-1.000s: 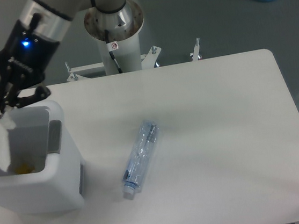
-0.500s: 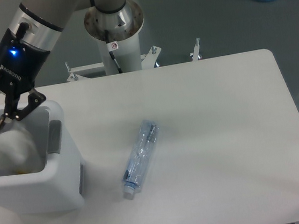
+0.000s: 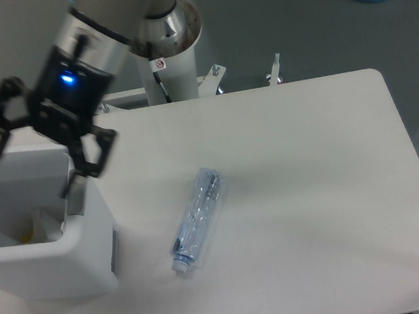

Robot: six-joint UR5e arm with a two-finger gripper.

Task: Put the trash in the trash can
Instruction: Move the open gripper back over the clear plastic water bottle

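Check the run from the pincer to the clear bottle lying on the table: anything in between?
Nothing visible. The open pincer hangs over the boxy white plastic trash can's rim, and bare white table lies between it and the long clear bluish plastic bottle. The way back to the can looks clear too.

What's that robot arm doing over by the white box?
It is tidying trash into the trash can. The end effector hangs open and empty above the can's back rim. One piece is left: the clear bottle, lying on its side on the white table, away from the arm. That probably gets picked up next.
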